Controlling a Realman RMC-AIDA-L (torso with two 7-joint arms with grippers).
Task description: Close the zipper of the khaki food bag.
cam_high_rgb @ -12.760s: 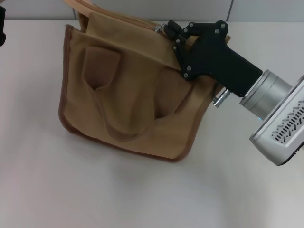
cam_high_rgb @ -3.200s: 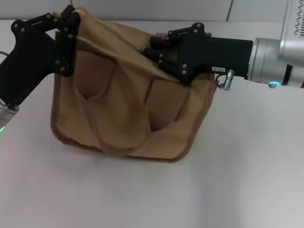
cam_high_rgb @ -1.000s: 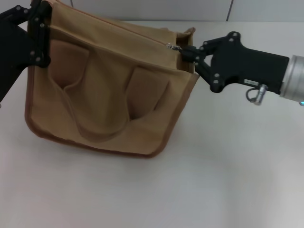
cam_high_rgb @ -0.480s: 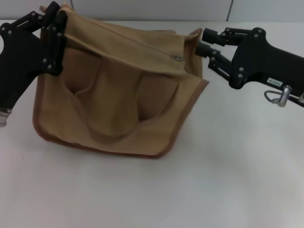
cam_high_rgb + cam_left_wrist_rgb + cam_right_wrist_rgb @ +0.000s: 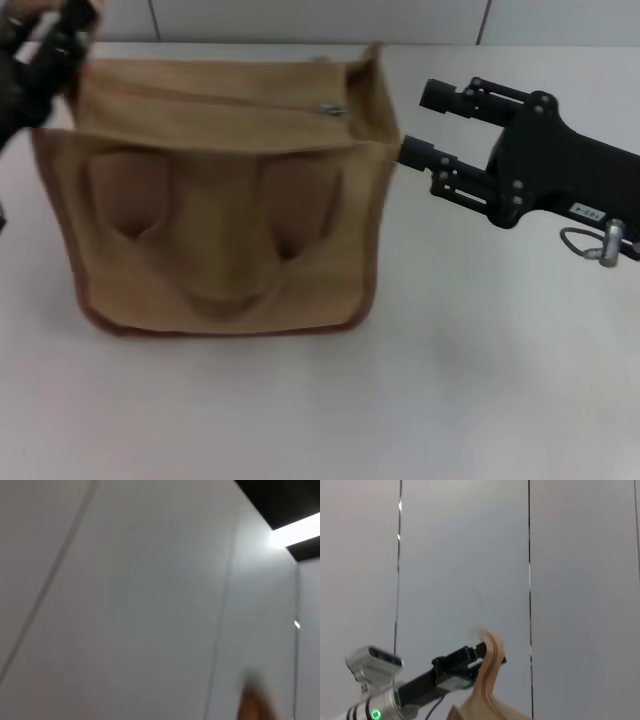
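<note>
- The khaki food bag (image 5: 225, 210) stands upright on the white table (image 5: 400, 400), in the left half of the head view, with its broad front side turned to the camera.
- On this front side one flat handle (image 5: 215, 290) hangs down in a loop, and a darker brown trim (image 5: 230, 328) follows the lower edge and the two sides.
- The zipper (image 5: 210, 100) runs as a thin line across the top panel of the bag, from the left end toward the right.
- Its small silver pull tab (image 5: 333, 109) lies near the right end of the panel, a little before the raised right end flap (image 5: 375, 85).
- The right claw (image 5: 412, 122) is just beside the right upper corner of the bag; its two black fingers (image 5: 450, 97) are spread apart and hold nothing, and it is apart from the pull tab.
- The lower finger tip comes very near the side of the bag; I cannot tell if it touches the fabric.
- The left claw (image 5: 62, 45) is at the left upper corner of the bag, partly cut by the picture edge and blurred; I cannot tell for certain whether it pinches the fabric there.
- In the right wrist view the left claw (image 5: 492, 657) appears at a raised tan edge of the bag (image 5: 487, 685), in front of a grey wall (image 5: 470, 555).
- The left wrist view shows mostly wall, with only a blurred tan piece (image 5: 255, 705) at the edge.
</note>
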